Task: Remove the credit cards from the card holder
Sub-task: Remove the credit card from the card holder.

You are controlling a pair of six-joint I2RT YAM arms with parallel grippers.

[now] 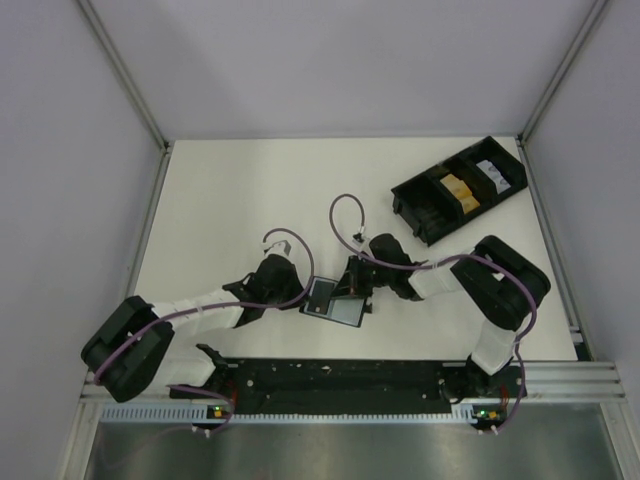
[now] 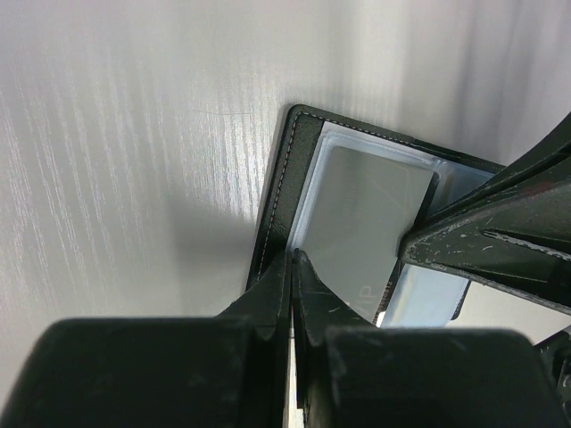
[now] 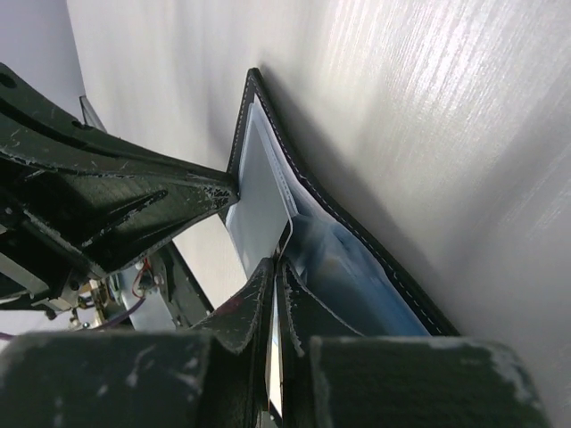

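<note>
The card holder [image 1: 335, 303] lies open on the white table [image 1: 230, 200], a little toward 6 o'clock from the table's middle, with its glossy grey-blue inside facing up. The 2 arms meet over it.

The left gripper [image 1: 303, 290] sits at the holder's 9 o'clock side. In the left wrist view its jaws are pressed together on the stitched black edge of that flap, no gap between the tips.

The right gripper [image 1: 355, 288] comes in from the holder's 2 o'clock side. Its jaws are also fully closed, tips inside the fold, and a thin pale edge runs between them. Whether that edge is a card or the clear sleeve cannot be told.

A grey card [image 2: 366, 223] shows in the left wrist view, lying flat under the clear sleeve on the inner face, with 1 right finger at the middle of its side edge.

At 2 o'clock on the table, well apart from the holder, stands a long black tray [image 1: 420, 195] set at an angle. 1 compartment holds something orange-yellow [image 1: 456, 189], the next something white [image 1: 490, 172].
</note>
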